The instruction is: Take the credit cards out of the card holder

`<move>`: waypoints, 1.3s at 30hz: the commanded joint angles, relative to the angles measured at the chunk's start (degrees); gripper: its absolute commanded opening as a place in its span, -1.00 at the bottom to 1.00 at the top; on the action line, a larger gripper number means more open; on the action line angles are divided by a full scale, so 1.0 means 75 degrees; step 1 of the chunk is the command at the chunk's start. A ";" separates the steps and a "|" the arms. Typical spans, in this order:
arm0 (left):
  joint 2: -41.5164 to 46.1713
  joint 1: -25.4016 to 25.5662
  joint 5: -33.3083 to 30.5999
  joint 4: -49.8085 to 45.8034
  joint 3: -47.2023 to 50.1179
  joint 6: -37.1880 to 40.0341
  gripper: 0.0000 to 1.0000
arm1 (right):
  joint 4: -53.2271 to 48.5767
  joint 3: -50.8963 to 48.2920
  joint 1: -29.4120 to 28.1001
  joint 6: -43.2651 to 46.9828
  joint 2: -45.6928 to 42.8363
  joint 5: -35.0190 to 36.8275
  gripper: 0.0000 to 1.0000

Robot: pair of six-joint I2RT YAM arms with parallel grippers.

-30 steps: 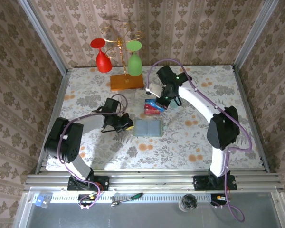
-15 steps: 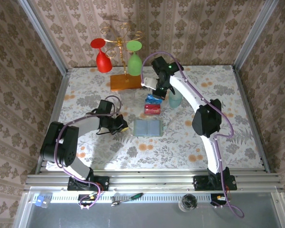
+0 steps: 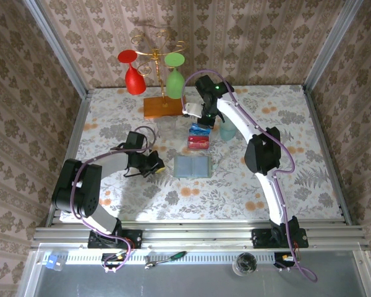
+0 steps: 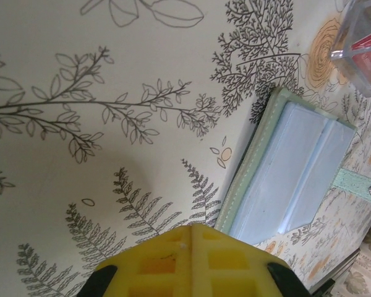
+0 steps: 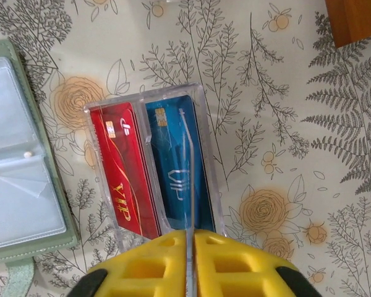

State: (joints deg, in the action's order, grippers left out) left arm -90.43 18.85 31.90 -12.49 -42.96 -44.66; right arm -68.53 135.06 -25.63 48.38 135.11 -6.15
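The card holder (image 3: 192,166) lies open and flat mid-table, pale blue-grey inside (image 4: 297,167), its green edge at the left of the right wrist view (image 5: 18,167). A red credit card (image 5: 120,173) and a blue one (image 5: 167,167) lie in a clear plastic box (image 3: 199,137). My right gripper (image 5: 190,238) hangs over that box (image 5: 204,142), starting to open on a thin card (image 5: 187,179) seen edge-on above the blue one. My left gripper (image 4: 191,230) is shut on nothing, low over the cloth just left of the holder (image 3: 156,166).
An orange-brown wooden slab (image 3: 165,106) carries a gold stand with a red glass (image 3: 134,77) and a green glass (image 3: 175,77) at the back. A pale blue cup (image 3: 227,130) stands right of the box. The slab's corner (image 5: 358,18) is near my right gripper.
My right arm has swung back and left, bringing the gripper with the card over the clear box. My left gripper has drawn slightly left, away from the holder.
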 commanded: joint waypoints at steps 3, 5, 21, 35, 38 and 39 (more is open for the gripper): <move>0.0297 -0.0131 -0.0171 -0.0183 0.0101 0.0258 -0.90 | 0.0094 0.0187 0.0059 -0.0066 0.0049 0.0336 -0.51; 0.0347 -0.0172 -0.0246 -0.0240 0.0047 0.0382 -0.89 | 0.0206 0.0016 0.0080 -0.0156 -0.0127 0.0366 -0.50; 0.1561 -0.1203 -0.2113 -0.0750 0.0074 0.1788 0.72 | 0.4843 -0.6457 0.0791 -0.2614 -0.4476 0.1148 0.67; 0.2607 -0.1960 -0.4890 -0.0235 0.0208 0.2661 1.00 | 0.8080 -1.0648 0.2260 -0.4792 -0.6752 0.2391 1.00; 0.2748 -0.2010 -0.5577 0.0305 0.0411 0.2935 1.00 | 0.8863 -1.1311 0.2585 -0.5301 -0.6758 0.2789 1.00; 0.2764 -0.2024 -0.5786 0.0497 0.0461 0.3091 1.00 | 0.9135 -1.1516 0.2676 -0.5485 -0.6710 0.2930 1.00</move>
State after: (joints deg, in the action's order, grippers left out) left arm -70.78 4.34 -3.73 -13.37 -40.88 -25.71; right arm -9.04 52.05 -7.03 13.26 85.54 10.83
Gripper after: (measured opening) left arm 0.999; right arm 0.999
